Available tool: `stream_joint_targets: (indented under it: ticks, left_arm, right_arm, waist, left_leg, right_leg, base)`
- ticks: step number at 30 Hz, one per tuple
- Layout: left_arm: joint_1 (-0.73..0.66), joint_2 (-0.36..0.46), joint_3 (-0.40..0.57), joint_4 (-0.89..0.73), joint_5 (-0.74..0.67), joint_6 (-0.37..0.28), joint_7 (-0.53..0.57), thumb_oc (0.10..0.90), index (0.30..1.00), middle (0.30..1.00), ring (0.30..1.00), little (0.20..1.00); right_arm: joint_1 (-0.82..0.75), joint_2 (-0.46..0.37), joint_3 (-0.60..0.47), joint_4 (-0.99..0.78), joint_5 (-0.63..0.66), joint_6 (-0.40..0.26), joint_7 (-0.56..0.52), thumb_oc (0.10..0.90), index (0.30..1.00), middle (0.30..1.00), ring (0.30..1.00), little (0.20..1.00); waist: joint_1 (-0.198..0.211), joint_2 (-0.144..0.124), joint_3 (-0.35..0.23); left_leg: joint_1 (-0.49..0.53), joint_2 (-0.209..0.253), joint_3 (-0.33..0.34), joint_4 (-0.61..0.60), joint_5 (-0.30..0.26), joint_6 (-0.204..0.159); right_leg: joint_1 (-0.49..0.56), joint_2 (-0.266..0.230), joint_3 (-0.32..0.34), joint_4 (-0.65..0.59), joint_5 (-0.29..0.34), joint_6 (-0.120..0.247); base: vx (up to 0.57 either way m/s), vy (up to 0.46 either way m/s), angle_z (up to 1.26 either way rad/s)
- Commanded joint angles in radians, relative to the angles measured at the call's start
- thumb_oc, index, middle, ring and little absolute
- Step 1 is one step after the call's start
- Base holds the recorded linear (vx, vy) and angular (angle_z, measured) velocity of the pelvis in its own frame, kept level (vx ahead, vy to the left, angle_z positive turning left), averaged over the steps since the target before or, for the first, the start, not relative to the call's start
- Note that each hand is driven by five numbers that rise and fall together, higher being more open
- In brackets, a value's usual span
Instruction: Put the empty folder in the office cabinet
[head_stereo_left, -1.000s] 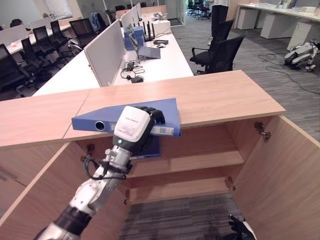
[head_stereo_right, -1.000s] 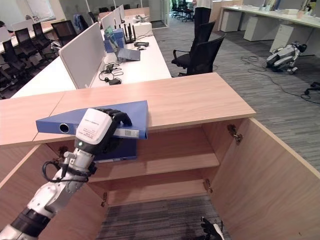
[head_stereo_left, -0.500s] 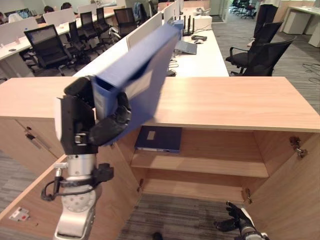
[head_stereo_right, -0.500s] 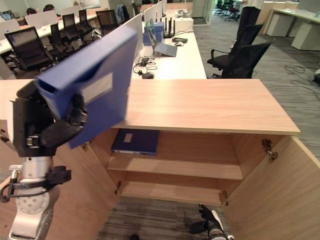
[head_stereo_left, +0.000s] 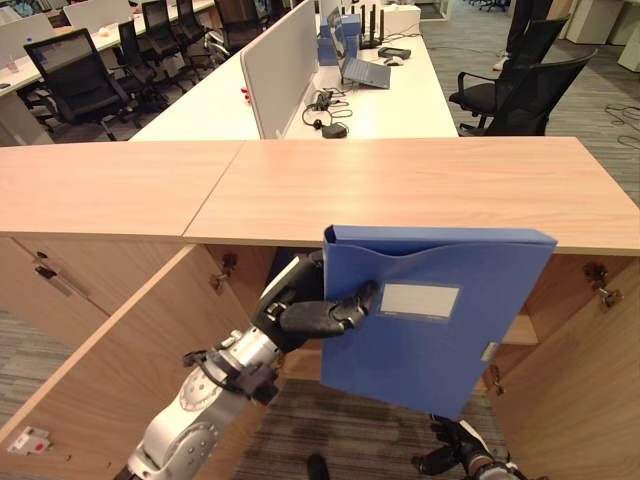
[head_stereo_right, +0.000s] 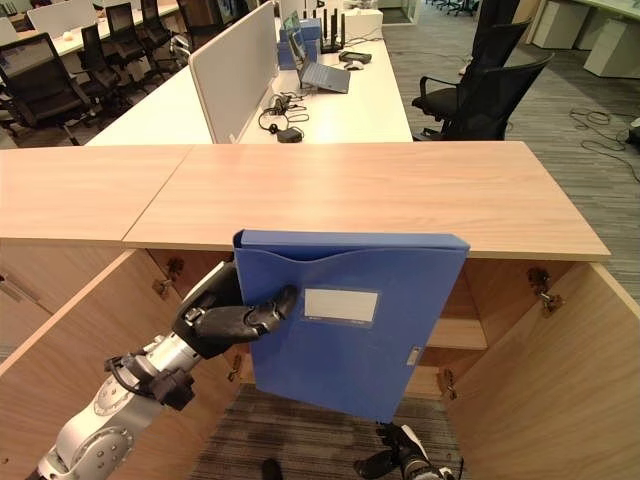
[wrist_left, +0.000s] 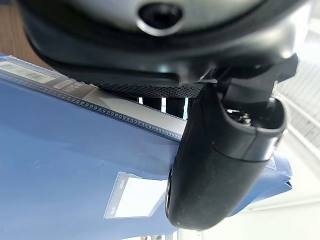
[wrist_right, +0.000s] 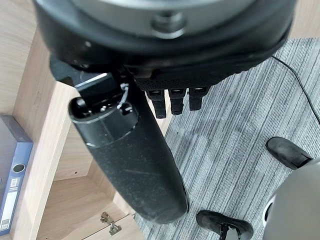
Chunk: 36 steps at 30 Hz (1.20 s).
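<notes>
My left hand (head_stereo_left: 305, 308) holds the blue folder (head_stereo_left: 440, 320) by its left edge, fingers behind and thumb (wrist_left: 220, 170) across the front. The folder hangs upright, its labelled face towards me, just before the open office cabinet (head_stereo_left: 400, 185) and below its wooden top. It covers most of the opening; a bit of shelf (head_stereo_left: 515, 330) shows at its right. In the left wrist view the folder (wrist_left: 60, 170) lies under the thumb. Low by the floor my right hand (head_stereo_left: 468, 458) hangs open and holds nothing. A second blue folder (wrist_right: 12, 185) lies on a shelf in the right wrist view.
The cabinet's left door (head_stereo_left: 100, 370) and right door (head_stereo_left: 590, 400) stand swung out towards me. Behind the cabinet runs a white desk (head_stereo_left: 300, 100) with a partition, a laptop and cables. Black office chairs (head_stereo_left: 500, 90) stand to the right on grey carpet.
My left hand has taken the folder off the cabinet top, swung it up and brought it down upright before the cabinet opening. The camera has shifted too.
</notes>
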Motion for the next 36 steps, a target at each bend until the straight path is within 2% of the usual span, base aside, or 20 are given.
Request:
stream_joint_targets:
  ticks: [1, 6, 9, 12, 14, 16, 18, 19, 20, 27, 30, 33, 36]
  left_arm:
    - [-0.141, -0.019, 0.076, -0.063, -0.034, -0.125, -0.023, 0.400, 0.300, 0.300, 0.300, 0.300]
    - [-0.117, -0.037, 0.102, -0.021, 0.003, -0.130, -0.009, 0.400, 0.300, 0.300, 0.300, 0.300]
    - [-0.093, -0.055, 0.130, 0.013, 0.019, -0.128, -0.004, 0.400, 0.300, 0.300, 0.300, 0.300]
    - [-0.053, -0.081, 0.187, 0.054, 0.041, -0.128, 0.006, 0.400, 0.300, 0.300, 0.300, 0.300]
    - [-0.053, -0.081, 0.187, 0.053, 0.041, -0.128, 0.006, 0.400, 0.300, 0.300, 0.300, 0.300]
    - [-0.029, -0.096, 0.239, 0.070, 0.060, -0.130, 0.003, 0.400, 0.300, 0.300, 0.300, 0.300]
    - [-0.030, -0.099, 0.260, 0.082, 0.068, -0.134, 0.005, 0.400, 0.300, 0.300, 0.300, 0.300]
    - [-0.030, -0.099, 0.260, 0.083, 0.068, -0.134, 0.005, 0.400, 0.300, 0.300, 0.300, 0.300]
    - [-0.031, -0.099, 0.281, 0.097, 0.080, -0.142, 0.005, 0.400, 0.300, 0.300, 0.300, 0.300]
    - [-0.038, -0.111, 0.316, 0.117, 0.098, -0.150, -0.007, 0.400, 0.300, 0.300, 0.300, 0.300]
    - [-0.046, -0.118, 0.325, 0.123, 0.101, -0.150, -0.008, 0.400, 0.300, 0.300, 0.300, 0.300]
    - [-0.057, -0.126, 0.322, 0.128, 0.102, -0.147, -0.028, 0.400, 0.300, 0.300, 0.300, 0.300]
    - [-0.060, -0.135, 0.315, 0.127, 0.110, -0.147, -0.042, 0.400, 0.300, 0.300, 0.300, 0.300]
  right_arm:
    - [-0.112, 0.008, 0.005, -0.026, -0.005, -0.057, -0.002, 0.800, 0.900, 0.900, 0.900, 0.900]
    - [-0.101, 0.011, -0.024, -0.055, 0.046, -0.059, 0.001, 0.800, 0.900, 0.900, 0.900, 0.900]
    - [-0.081, 0.008, -0.074, -0.104, 0.121, -0.061, 0.009, 0.800, 0.900, 0.900, 0.900, 0.900]
    - [-0.067, -0.022, -0.175, -0.173, 0.239, -0.074, 0.014, 0.800, 0.900, 0.900, 0.900, 0.900]
    - [-0.067, -0.023, -0.176, -0.173, 0.239, -0.073, 0.014, 0.800, 0.900, 0.900, 0.900, 0.900]
    - [-0.072, -0.041, -0.263, -0.198, 0.363, -0.087, 0.020, 0.800, 0.900, 0.900, 0.900, 0.900]
    - [-0.080, -0.047, -0.290, -0.206, 0.443, -0.089, 0.039, 0.800, 0.900, 0.900, 0.900, 0.900]
    - [-0.080, -0.048, -0.290, -0.206, 0.443, -0.089, 0.039, 0.800, 0.900, 0.900, 0.900, 0.900]
    - [-0.072, -0.066, -0.318, -0.247, 0.507, -0.087, 0.069, 0.800, 0.900, 0.900, 0.900, 0.900]
    - [-0.077, -0.110, -0.399, -0.357, 0.636, -0.100, 0.106, 0.800, 0.900, 0.900, 0.900, 0.900]
    - [-0.084, -0.108, -0.394, -0.405, 0.686, -0.093, 0.133, 0.800, 0.900, 0.900, 0.900, 0.900]
    - [-0.065, -0.136, -0.344, -0.516, 0.721, -0.047, 0.223, 0.800, 0.900, 0.900, 0.900, 0.900]
    - [-0.061, -0.141, -0.314, -0.624, 0.816, -0.024, 0.303, 0.800, 0.900, 0.900, 0.900, 0.900]
  waist:
    - [0.000, -0.030, 0.004]
    - [-0.006, -0.028, 0.004]
    - [-0.009, -0.029, 0.003]
    - [-0.012, -0.034, 0.001]
    - [-0.012, -0.034, 0.000]
    - [-0.011, -0.039, -0.001]
    - [-0.009, -0.042, -0.002]
    - [-0.009, -0.042, -0.002]
    - [-0.007, -0.047, -0.002]
    - [-0.013, -0.051, -0.007]
    - [-0.014, -0.051, -0.011]
    - [-0.015, -0.055, -0.009]
    - [-0.017, -0.056, -0.010]
  left_leg:
    - [0.160, 0.026, -0.025, -0.002, -0.189, -0.069]
    - [0.165, 0.025, -0.017, -0.002, -0.190, -0.068]
    - [0.167, 0.024, -0.015, -0.002, -0.191, -0.067]
    - [0.169, 0.026, -0.012, -0.002, -0.193, -0.068]
    - [0.169, 0.026, -0.012, -0.002, -0.193, -0.068]
    - [0.171, 0.027, -0.008, -0.002, -0.194, -0.069]
    - [0.171, 0.028, -0.006, -0.002, -0.194, -0.069]
    - [0.171, 0.028, -0.006, -0.002, -0.194, -0.069]
    - [0.170, 0.030, -0.005, -0.002, -0.193, -0.070]
    - [0.165, 0.028, -0.013, -0.002, -0.196, -0.073]
    - [0.163, 0.027, -0.013, -0.002, -0.195, -0.071]
    - [0.169, 0.028, -0.014, -0.002, -0.198, -0.073]
    - [0.170, 0.028, -0.014, -0.002, -0.197, -0.074]
  right_leg:
    - [-0.047, -0.014, 0.079, 0.000, -0.047, 0.031]
    - [-0.047, -0.015, 0.084, 0.000, -0.046, 0.032]
    - [-0.047, -0.015, 0.088, 0.000, -0.047, 0.031]
    - [-0.048, -0.014, 0.093, 0.000, -0.048, 0.030]
    - [-0.048, -0.014, 0.093, 0.000, -0.048, 0.030]
    - [-0.050, -0.013, 0.095, 0.000, -0.048, 0.031]
    - [-0.051, -0.012, 0.095, 0.000, -0.048, 0.030]
    - [-0.051, -0.012, 0.095, 0.000, -0.048, 0.030]
    - [-0.052, -0.011, 0.096, 0.000, -0.049, 0.029]
    - [-0.050, -0.010, 0.096, 0.000, -0.053, 0.030]
    - [-0.054, -0.011, 0.097, 0.000, -0.051, 0.029]
    - [-0.048, -0.010, 0.100, 0.000, -0.055, 0.027]
    - [-0.048, -0.010, 0.099, 0.000, -0.056, 0.027]
  base:
    - [0.00, 0.000, 0.00]
    - [0.00, 0.000, 0.00]
    - [0.02, 0.011, -0.10]
    - [0.02, 0.000, -0.09]
    - [0.00, 0.000, 0.00]
    - [0.02, -0.004, 0.00]
    - [0.00, 0.000, 0.00]
    - [0.00, 0.000, 0.00]
    - [0.00, 0.000, 0.00]
    - [0.00, 0.000, 0.00]
    - [0.00, 0.000, 0.00]
    - [0.00, 0.000, 0.00]
    - [0.00, 0.000, 0.00]
